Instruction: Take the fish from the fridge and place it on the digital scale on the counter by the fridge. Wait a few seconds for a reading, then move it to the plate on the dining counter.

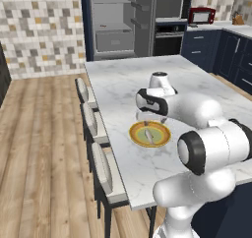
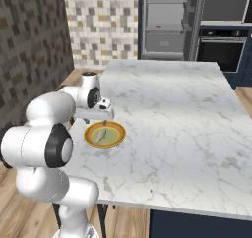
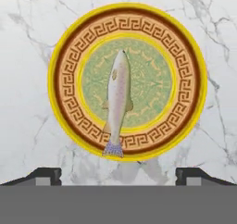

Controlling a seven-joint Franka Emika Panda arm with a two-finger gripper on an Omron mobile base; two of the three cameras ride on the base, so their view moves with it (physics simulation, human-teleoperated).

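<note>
The gripper is hanging wide open with nothing in it, just above the plate. The fish is lying loose on the plate, its tail reaching the rim. The plate is sitting on the dining counter. Far behind, the fridge is standing open.

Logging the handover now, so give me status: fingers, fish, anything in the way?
Fingers open, above the plate. Small pale fish lies on round yellow-rimmed plate, tail over the rim. White marble counter around it bare.
</note>
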